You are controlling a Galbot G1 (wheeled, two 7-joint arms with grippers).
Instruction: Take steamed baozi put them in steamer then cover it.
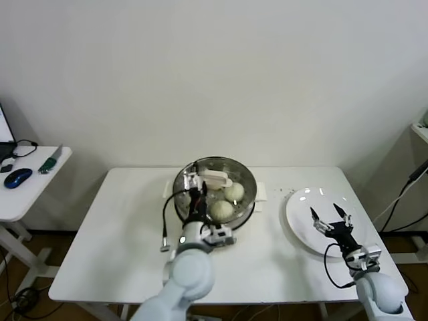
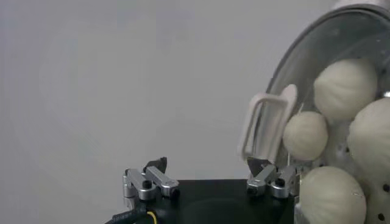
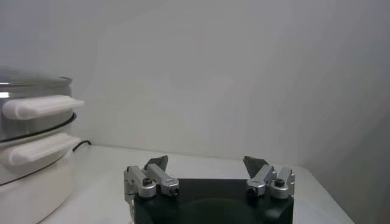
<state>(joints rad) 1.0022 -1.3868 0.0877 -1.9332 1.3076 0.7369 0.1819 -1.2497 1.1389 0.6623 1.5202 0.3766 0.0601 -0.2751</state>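
Head view: the steamer [image 1: 249, 175] is seen at the far middle of the table [image 1: 120, 234], with the cover [image 1: 194, 175] lying on it and the baozi [image 1: 222, 210] visible through the glass. The cover's handle [image 1: 217, 179] sits near the middle of the lid, its long axis running roughly left to right. The left gripper [image 1: 194, 189] is held directly over the steamer, just left of the handle, with its jaws spread apart and nothing between them. In the left wrist view the handle [image 2: 267, 122] is seen just beyond one open fingertip [image 2: 261, 173], close but apparently not touching; contact cannot be judged for certain.

The left arm is by far the nearer to the cover. The right gripper [image 1: 331, 219] is parked over the plate [image 1: 301, 221] at the right, well apart from the steamer, jaws open and empty.

Counts: 1 steamer, 1 cover, 1 plate. 4 baozi are counted in the left wrist view [image 2: 344, 85]; only 2 are clear in the head view. None is seen on the plate.

The task appears nearly complete; whether the cover is seated squarely cannot be told.
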